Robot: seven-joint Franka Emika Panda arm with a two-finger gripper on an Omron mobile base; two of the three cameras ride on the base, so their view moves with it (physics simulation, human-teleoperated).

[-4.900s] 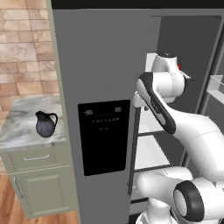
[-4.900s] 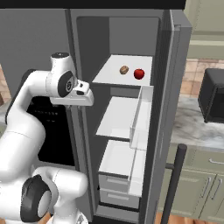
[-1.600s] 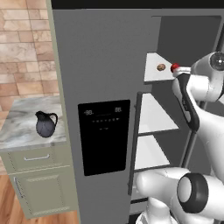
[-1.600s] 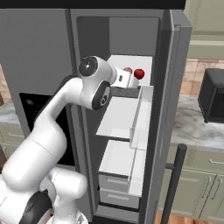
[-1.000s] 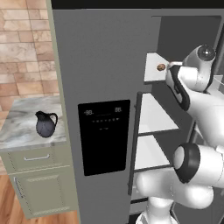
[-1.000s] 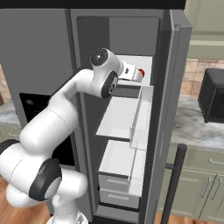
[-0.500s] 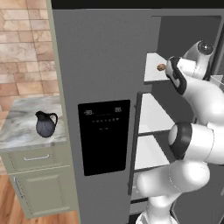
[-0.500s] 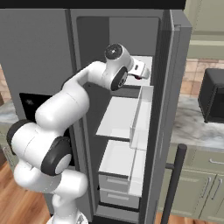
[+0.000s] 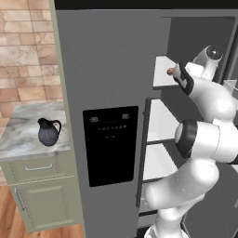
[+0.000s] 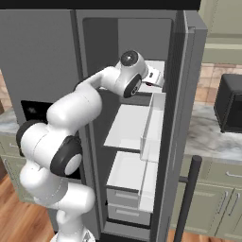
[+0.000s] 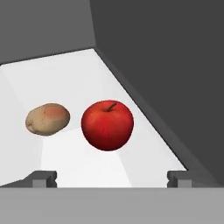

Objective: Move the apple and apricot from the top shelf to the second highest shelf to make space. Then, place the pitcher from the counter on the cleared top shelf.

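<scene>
Up close in the hand view, the apple (image 11: 107,125) sits at the centre of the frame on the white top shelf (image 11: 78,78), its short stem tilted toward the upper right, and the apricot (image 11: 47,118) lies just to its left, near it but apart. Both rest on the shelf with the dark fridge wall rising across the upper right of that frame. The gripper (image 11: 112,178) has its two dark finger tips (image 11: 43,178) at the lower left and lower right corners, spread wide with nothing between them, and the apple lies ahead of the gap, not touched. From the left base view, the white arm climbs from the lower right and bends into the open fridge (image 9: 109,69) at the upper right, where the apricot (image 9: 170,71) peeks out as a small tan spot on the shelf edge beside the arm's wrist. From the right base view, the arm reaches from the lower left up to the top shelf (image 10: 157,64) in the upper middle, and the second highest shelf (image 10: 126,125) lies bare below it near the frame's centre. Well apart at the left of the left base view, the pitcher (image 9: 48,131) stands upright on the counter (image 9: 21,135), handle toward the right
</scene>
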